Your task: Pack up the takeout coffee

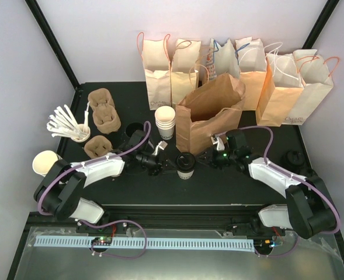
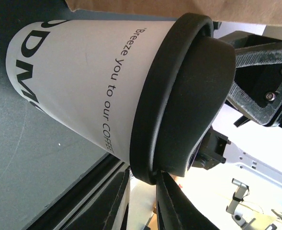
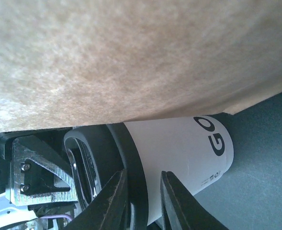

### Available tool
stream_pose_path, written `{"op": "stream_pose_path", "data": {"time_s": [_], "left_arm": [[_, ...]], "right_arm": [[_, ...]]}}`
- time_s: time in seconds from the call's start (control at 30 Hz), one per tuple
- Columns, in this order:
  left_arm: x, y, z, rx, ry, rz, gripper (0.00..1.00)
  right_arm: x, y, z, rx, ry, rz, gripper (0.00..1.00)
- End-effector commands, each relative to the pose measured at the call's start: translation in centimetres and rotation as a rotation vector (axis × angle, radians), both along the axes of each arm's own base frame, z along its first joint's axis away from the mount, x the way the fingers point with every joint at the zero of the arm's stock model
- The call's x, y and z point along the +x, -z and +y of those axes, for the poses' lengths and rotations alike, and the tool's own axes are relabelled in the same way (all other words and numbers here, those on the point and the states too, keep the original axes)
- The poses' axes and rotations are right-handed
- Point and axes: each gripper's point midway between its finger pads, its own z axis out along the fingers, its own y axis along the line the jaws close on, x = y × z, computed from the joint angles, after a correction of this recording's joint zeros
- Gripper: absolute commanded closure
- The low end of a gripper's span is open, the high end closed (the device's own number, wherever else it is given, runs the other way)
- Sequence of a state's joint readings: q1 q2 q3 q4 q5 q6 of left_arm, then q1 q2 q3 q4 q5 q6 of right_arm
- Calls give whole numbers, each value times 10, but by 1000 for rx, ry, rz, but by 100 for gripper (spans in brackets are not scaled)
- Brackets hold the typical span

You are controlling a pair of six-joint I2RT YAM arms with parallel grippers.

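Observation:
The takeout coffee [image 1: 185, 170], a small white cup with a black lid, stands upright on the dark table just in front of the open brown bag [image 1: 209, 111]. My left gripper [image 1: 173, 164] reaches it from the left and my right gripper [image 1: 200, 159] from the right, both at lid height. In the left wrist view the cup [image 2: 83, 86] fills the frame, and the left gripper [image 2: 143, 171] is pinched on the lid's rim. In the right wrist view the right gripper [image 3: 142, 172] straddles the rim of the cup [image 3: 179, 148], with a strip of white showing beside one finger.
A row of brown handled bags [image 1: 160, 70] lines the back wall. A stack of white cups [image 1: 165, 121] stands left of the open bag. Cardboard cup carriers [image 1: 101, 111], a holder of white stirrers [image 1: 72, 125] and a lone white cup [image 1: 43, 162] sit at left. Black lids [image 1: 292, 157] sit at right.

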State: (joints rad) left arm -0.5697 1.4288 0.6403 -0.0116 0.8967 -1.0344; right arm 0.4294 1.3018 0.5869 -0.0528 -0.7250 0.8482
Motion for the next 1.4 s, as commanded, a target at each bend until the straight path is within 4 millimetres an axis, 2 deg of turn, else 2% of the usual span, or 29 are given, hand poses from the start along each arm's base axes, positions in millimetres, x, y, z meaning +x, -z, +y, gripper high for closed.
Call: {"op": "stream_pose_path", "data": {"time_s": [0.0, 0.17, 0.43, 0.7, 0.9, 1.07, 1.37], "left_arm": [[11, -1, -4, 24, 5, -31, 83], [16, 2, -4, 40, 13, -26, 85], [18, 14, -5, 75, 41, -17, 86], [10, 42, 4, 150, 54, 11, 86], [5, 60, 8, 181, 64, 30, 87], [9, 55, 7, 185, 66, 12, 87], [24, 10, -1, 150, 43, -58, 81]], "right_arm": [[-14, -3, -1, 34, -15, 20, 78], [-25, 0, 0, 48, -21, 45, 78], [-37, 23, -5, 13, -27, 102, 79], [-51, 56, -13, -44, -33, 177, 79], [-59, 67, -17, -63, -38, 202, 79], [-55, 54, -15, -59, -49, 170, 79], [-29, 4, -18, -137, -39, 20, 78]]}}
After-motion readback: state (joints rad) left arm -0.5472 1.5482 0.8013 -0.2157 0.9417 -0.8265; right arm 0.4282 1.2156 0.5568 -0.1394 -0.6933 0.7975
